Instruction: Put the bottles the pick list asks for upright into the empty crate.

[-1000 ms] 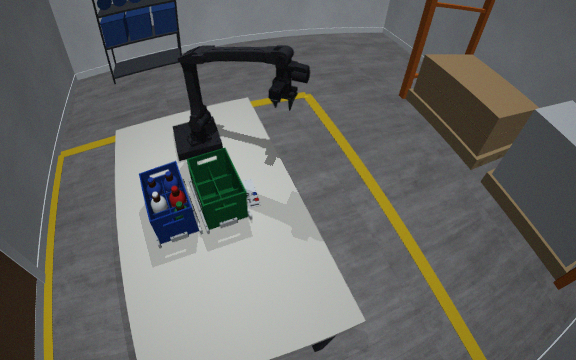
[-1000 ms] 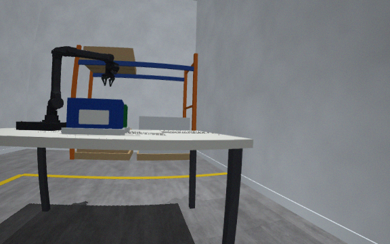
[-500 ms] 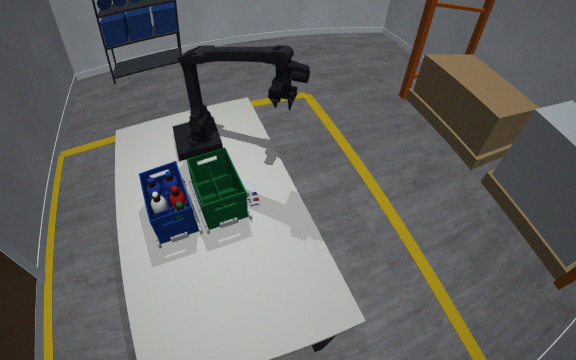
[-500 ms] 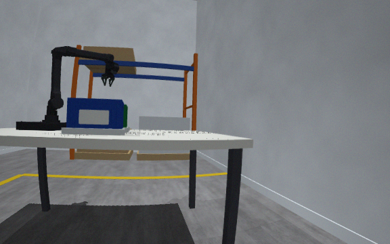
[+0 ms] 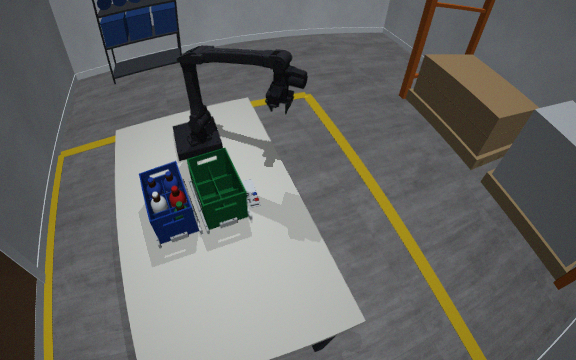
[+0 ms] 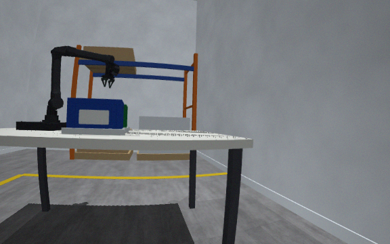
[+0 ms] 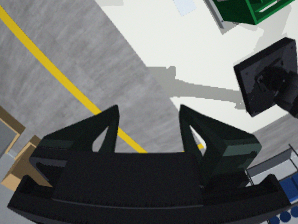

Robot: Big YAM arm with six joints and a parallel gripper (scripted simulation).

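Observation:
The blue crate (image 5: 169, 207) stands on the white table and holds several bottles: two with blue labels at the back, a white one (image 5: 158, 203), a red one (image 5: 177, 197) and a green one (image 5: 179, 206). The empty green crate (image 5: 217, 187) stands right of it. My gripper (image 5: 278, 104) hangs high above the table's far right corner, open and empty, far from both crates. It also shows in the side view (image 6: 107, 82) and the wrist view (image 7: 148, 125).
The arm's black base (image 5: 196, 140) sits behind the crates. A yellow floor line (image 5: 368, 180) runs around the table. Cardboard boxes on pallets (image 5: 473, 102) and orange racking stand at the right. A blue shelf (image 5: 138, 30) stands at the back wall.

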